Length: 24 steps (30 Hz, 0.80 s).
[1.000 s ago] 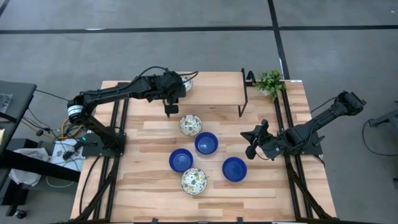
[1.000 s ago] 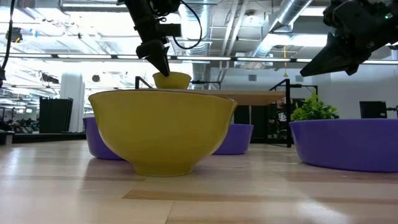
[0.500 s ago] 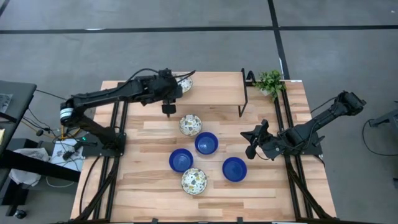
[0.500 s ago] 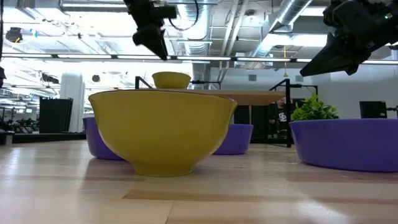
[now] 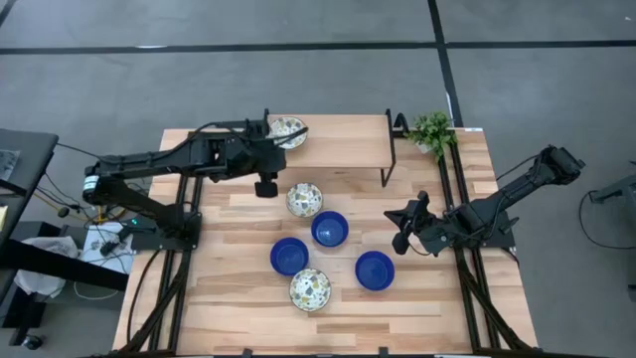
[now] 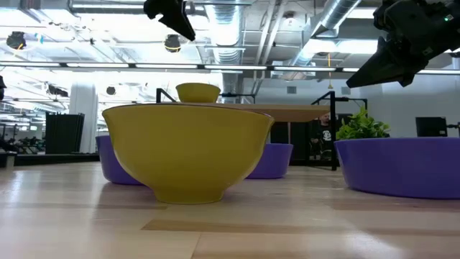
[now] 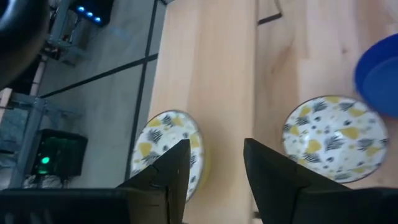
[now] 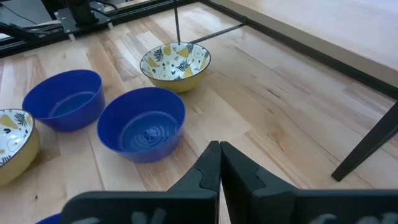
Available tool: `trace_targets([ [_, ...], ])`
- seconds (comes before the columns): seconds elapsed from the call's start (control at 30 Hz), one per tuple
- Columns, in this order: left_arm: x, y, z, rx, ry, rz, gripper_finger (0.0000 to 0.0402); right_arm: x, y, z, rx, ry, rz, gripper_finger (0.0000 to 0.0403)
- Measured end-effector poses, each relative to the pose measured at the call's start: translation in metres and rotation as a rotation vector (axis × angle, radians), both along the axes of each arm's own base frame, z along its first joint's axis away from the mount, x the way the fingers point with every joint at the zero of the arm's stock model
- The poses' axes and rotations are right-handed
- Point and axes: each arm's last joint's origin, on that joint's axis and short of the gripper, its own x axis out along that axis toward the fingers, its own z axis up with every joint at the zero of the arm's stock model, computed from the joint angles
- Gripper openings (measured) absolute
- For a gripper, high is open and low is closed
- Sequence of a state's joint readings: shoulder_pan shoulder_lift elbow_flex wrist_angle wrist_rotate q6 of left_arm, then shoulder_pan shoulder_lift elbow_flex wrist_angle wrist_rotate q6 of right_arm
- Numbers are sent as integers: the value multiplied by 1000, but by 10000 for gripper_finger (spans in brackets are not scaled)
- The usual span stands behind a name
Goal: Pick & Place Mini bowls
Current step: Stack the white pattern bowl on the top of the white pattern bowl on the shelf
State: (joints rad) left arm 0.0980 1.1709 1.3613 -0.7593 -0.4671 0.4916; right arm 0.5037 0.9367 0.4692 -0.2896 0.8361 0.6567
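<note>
Left end effector (image 5: 265, 186) hovers open, seemingly clear of patterned bowl (image 5: 304, 199).

Blue bowls (image 5: 330, 230), floral-speckled bowls (image 5: 305, 199), seemingly yellow-sided

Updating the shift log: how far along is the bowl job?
One floral bowl sits on the raised shelf, apparently placed. Nothing is in hand: left claw is open and empty, right claw shut at the side. Five bowls remain on the table.
</note>
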Motion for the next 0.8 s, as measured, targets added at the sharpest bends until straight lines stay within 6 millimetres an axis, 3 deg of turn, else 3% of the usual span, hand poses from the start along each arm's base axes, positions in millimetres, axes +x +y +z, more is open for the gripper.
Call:
trace_targets([
  [0.57, 13, -63, -13, -181, -35, -149, 150, 0, 1, 0, 15, 9, 21, 0],
  [0.8, 13, -86, -52, -239, 39, -178, 150, 0, 1, 0, 16, 10, 22, 0],
])
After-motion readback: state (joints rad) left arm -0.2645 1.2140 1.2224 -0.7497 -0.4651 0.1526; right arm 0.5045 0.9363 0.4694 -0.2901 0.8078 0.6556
